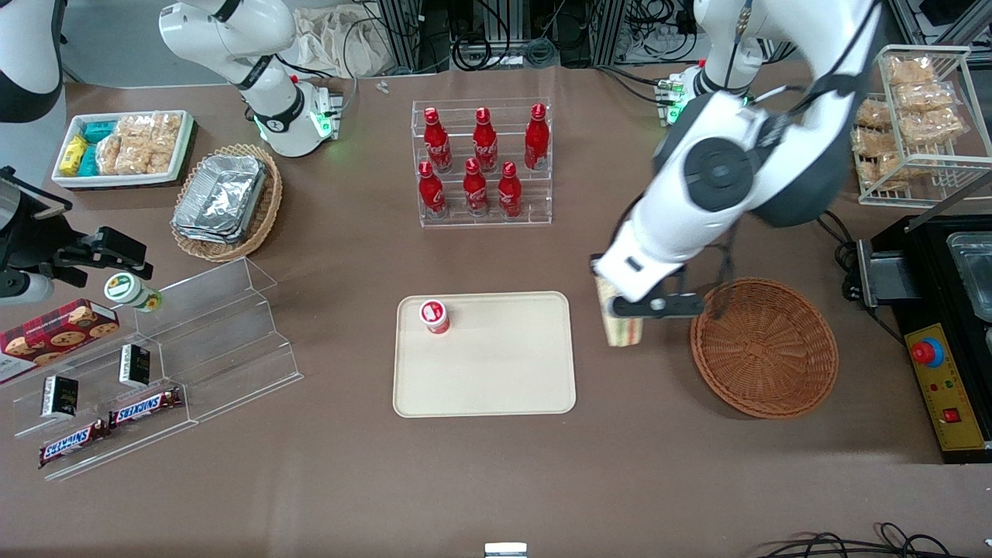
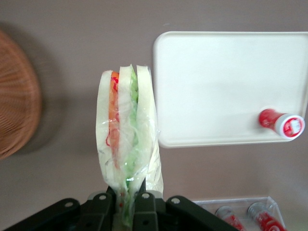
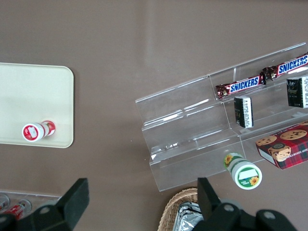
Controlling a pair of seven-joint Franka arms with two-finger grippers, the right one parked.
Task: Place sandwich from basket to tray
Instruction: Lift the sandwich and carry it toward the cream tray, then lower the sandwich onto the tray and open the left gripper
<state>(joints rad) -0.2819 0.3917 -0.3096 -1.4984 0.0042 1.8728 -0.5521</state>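
The tray point(image 1: 496, 372) carries one small red bottle point(image 1: 435, 316). The basket point(image 1: 763, 349) sits beside it, apart. Between them, above the table, the gripper point(image 1: 632, 306) is clamped on the sandwich point(image 2: 126, 144) — wrapped, hanging upright.

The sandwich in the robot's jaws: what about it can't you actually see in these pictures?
- Front view: the gripper and arm cover the upper part of the sandwich.
- Left wrist view: the sandwich's held end is hidden between the jaws.
- Its height above the table, between basket and tray: unclear.
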